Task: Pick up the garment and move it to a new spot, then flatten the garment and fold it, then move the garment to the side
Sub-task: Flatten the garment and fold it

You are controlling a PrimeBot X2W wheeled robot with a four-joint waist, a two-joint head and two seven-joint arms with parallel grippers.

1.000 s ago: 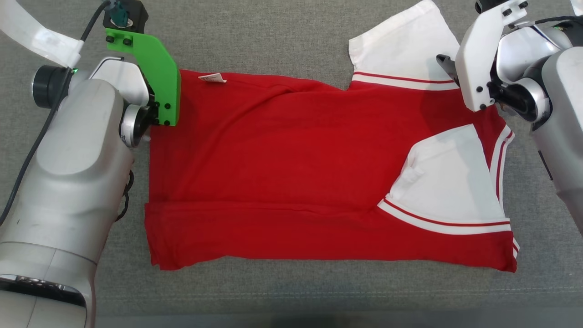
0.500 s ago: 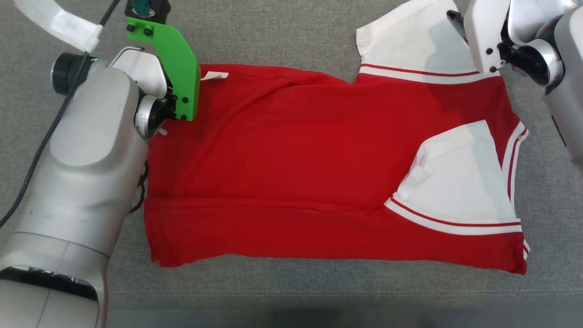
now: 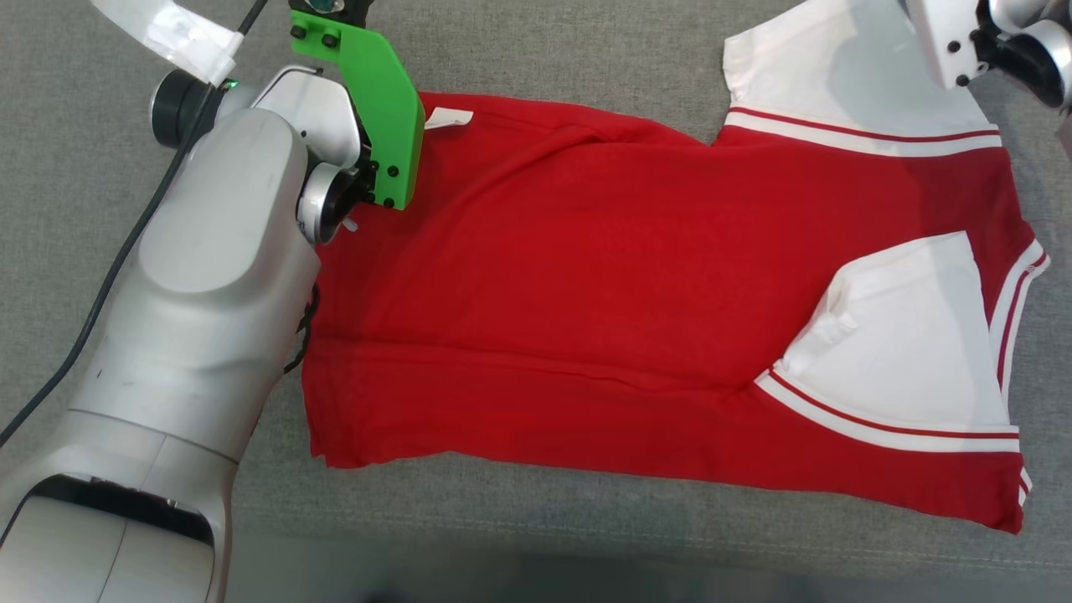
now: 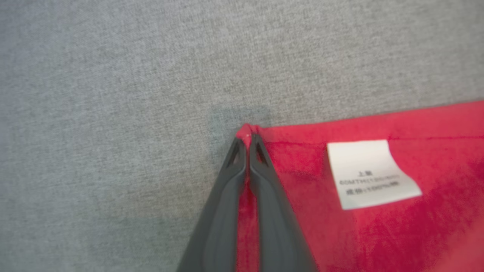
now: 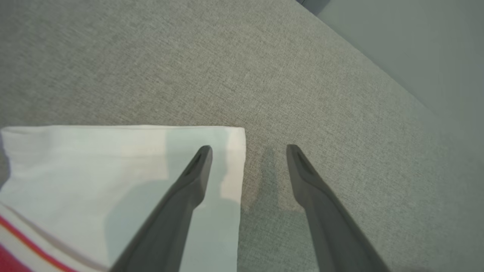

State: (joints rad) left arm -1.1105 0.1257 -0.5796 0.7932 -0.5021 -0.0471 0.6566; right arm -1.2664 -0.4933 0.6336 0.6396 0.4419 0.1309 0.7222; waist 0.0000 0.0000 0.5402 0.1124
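Note:
The garment [image 3: 586, 285] is a red shirt with white, red-striped sleeves, lying flat on the grey fabric surface. Its far left corner [image 4: 247, 132] is pinched between the fingers of my left gripper [image 4: 246, 141], which is shut on the red cloth beside a white care label [image 4: 370, 173]. In the head view the left arm's green bracket [image 3: 377, 117] stands over that corner. My right gripper [image 5: 247, 151] is open above the far edge of the upper white sleeve [image 5: 113, 170], one finger over the cloth and one over bare grey surface.
The grey fabric surface [image 3: 586, 67] extends around the shirt on all sides. Its far corner and a paler floor [image 5: 416, 45] show in the right wrist view. The second white sleeve [image 3: 913, 335] lies folded over the shirt's right part.
My left gripper has shut on the shirt's far left corner. The head camera has shifted, so the whole scene sits further right in the picture. The right gripper stays open.

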